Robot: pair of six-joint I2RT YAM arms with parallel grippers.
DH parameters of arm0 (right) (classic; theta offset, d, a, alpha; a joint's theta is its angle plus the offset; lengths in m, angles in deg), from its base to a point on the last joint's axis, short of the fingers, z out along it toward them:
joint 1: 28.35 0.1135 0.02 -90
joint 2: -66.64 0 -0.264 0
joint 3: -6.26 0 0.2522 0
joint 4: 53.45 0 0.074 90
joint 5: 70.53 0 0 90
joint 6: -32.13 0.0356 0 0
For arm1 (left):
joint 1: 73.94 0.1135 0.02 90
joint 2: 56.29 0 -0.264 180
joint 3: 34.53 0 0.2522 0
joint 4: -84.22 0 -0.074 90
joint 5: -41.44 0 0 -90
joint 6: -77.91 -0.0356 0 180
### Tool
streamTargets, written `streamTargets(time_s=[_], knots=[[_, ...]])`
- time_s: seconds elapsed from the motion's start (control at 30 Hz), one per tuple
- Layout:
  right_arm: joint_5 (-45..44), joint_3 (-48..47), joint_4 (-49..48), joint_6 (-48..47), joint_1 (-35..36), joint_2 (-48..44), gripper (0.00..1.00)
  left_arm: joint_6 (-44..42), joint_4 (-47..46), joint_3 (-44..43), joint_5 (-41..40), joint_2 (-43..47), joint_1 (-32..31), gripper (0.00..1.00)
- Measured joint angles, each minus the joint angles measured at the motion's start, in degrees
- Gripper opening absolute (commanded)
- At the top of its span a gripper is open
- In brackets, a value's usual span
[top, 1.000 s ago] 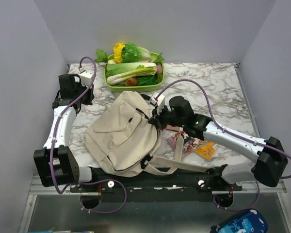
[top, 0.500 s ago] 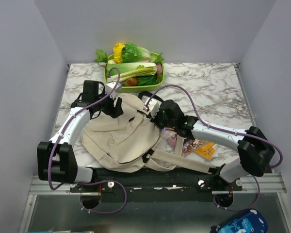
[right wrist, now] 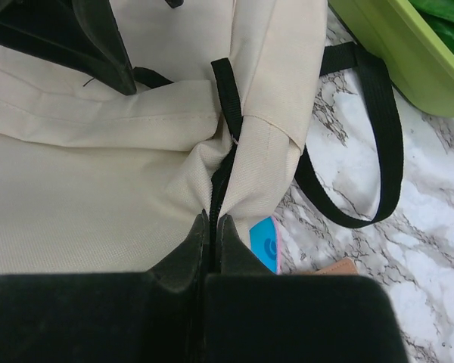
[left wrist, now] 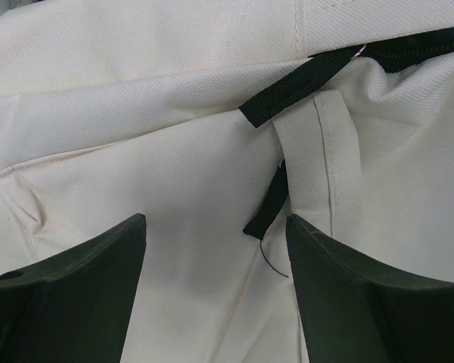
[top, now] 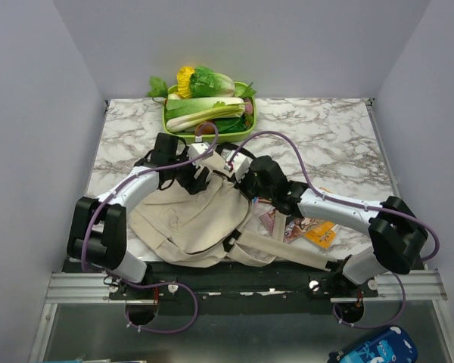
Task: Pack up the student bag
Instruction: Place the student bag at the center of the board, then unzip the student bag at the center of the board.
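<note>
The student bag, a soft beige canvas backpack, lies flat on the marble table between my two arms. My left gripper hovers open over the bag's top end, its dark fingers standing wide apart above the cloth and a short black webbing tab. Nothing is between them. My right gripper is shut on the bag's dark zipper seam at the top corner, with the jaws pinching the fabric. A black carry loop trails over the marble.
A green tray of vegetables stands just behind the bag. Booklets and an orange card lie to the right of the bag, under the right arm. A blue-and-pink item peeks from under the bag. Wide beige straps stretch along the near edge.
My left arm swung in from the far left to the bag's top and its gripper opened. The right gripper kept its grip and moved slightly down.
</note>
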Motion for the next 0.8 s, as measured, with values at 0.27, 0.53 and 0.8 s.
streamTargets(time_s=[0.27,0.53,0.8], knots=[[-0.3,0.0,-0.7,1.7,0.0,1.1,0.01,-4.1,-0.2,-1.4,0.0,-3.2,-0.7,0.69],[-0.3,0.0,-1.2,2.9,0.0,1.1,0.01,-5.7,1.2,-2.7,1.0,-5.1,-2.1,0.49],[-0.3,0.0,-1.3,4.2,0.0,1.1,0.01,-6.5,2.5,-2.7,1.8,-5.1,-4.4,0.10]])
